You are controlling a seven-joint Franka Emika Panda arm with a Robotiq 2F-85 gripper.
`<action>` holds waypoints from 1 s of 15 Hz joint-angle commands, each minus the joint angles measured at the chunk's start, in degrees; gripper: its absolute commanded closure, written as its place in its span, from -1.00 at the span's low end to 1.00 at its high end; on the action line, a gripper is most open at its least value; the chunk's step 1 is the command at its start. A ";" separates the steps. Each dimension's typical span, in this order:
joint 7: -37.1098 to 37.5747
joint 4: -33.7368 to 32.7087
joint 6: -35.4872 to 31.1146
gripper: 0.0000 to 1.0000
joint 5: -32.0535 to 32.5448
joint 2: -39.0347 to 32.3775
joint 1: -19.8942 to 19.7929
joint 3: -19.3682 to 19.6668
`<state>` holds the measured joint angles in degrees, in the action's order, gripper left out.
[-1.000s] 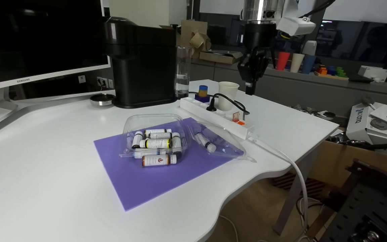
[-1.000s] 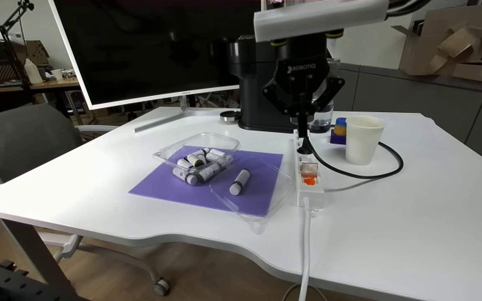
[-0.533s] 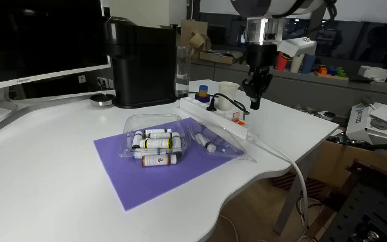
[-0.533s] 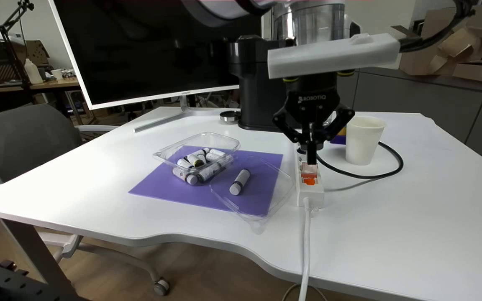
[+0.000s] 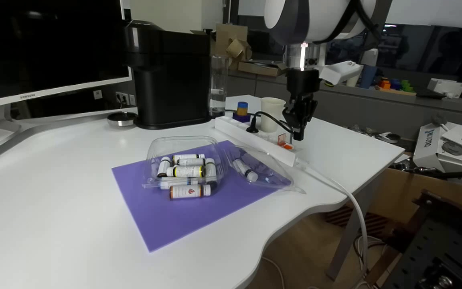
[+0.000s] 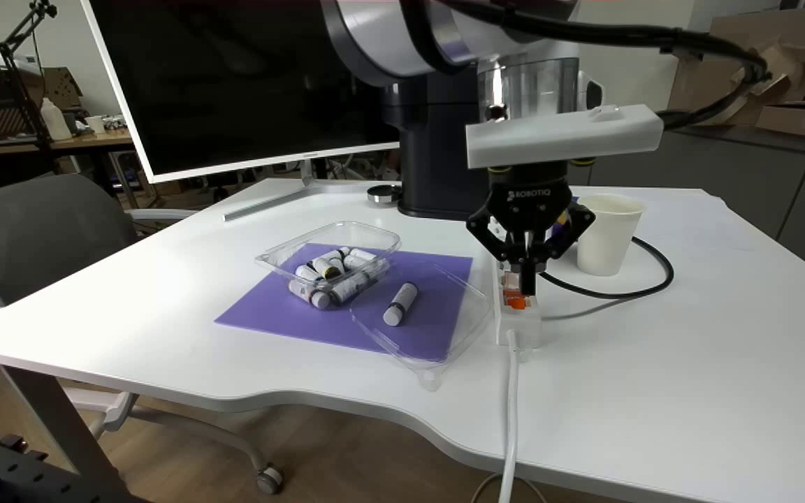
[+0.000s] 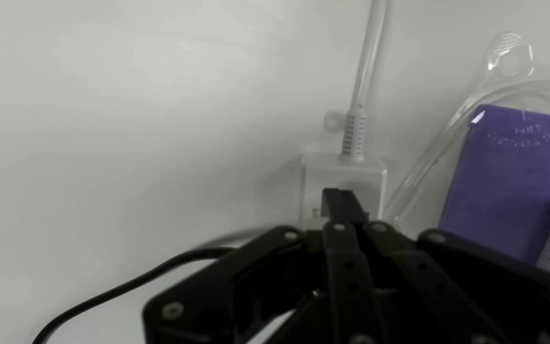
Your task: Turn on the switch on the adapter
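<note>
The adapter is a long white power strip (image 5: 251, 138) on the white table. It also shows in an exterior view (image 6: 518, 327), and its cord end shows in the wrist view (image 7: 315, 186). The switch is a small orange-red button (image 5: 287, 147) near the cord end, also visible in an exterior view (image 6: 515, 302). A clear reddish flap (image 5: 282, 139) stands up beside it. My gripper (image 5: 298, 135) is shut and empty, its tips pointing down close above the switch end. It shows also at the strip in an exterior view (image 6: 528, 285). In the wrist view my fingertips (image 7: 339, 192) mostly hide the switch. I cannot tell whether they touch anything.
A black plug (image 5: 252, 126) with its cable sits in the strip. A white cup (image 6: 605, 237) stands beside it. A clear tray of small bottles (image 5: 187, 144) and its lid lie on a purple sheet (image 5: 167, 224). A black machine (image 5: 171, 80) stands behind.
My gripper has come down and moved along the strip from the plug to the switch end. It stays shut. The strip, flap and other objects have not moved.
</note>
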<state>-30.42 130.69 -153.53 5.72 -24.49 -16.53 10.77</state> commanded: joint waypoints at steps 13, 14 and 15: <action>2.01 -10.56 6.04 1.00 -0.12 -8.46 -2.08 -3.94; 1.96 -10.77 6.44 1.00 -0.26 -8.60 -2.27 -3.98; 1.93 -10.97 6.86 1.00 -0.34 -8.86 -2.45 -3.98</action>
<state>-30.06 122.22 -148.66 5.52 -31.62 -17.63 7.62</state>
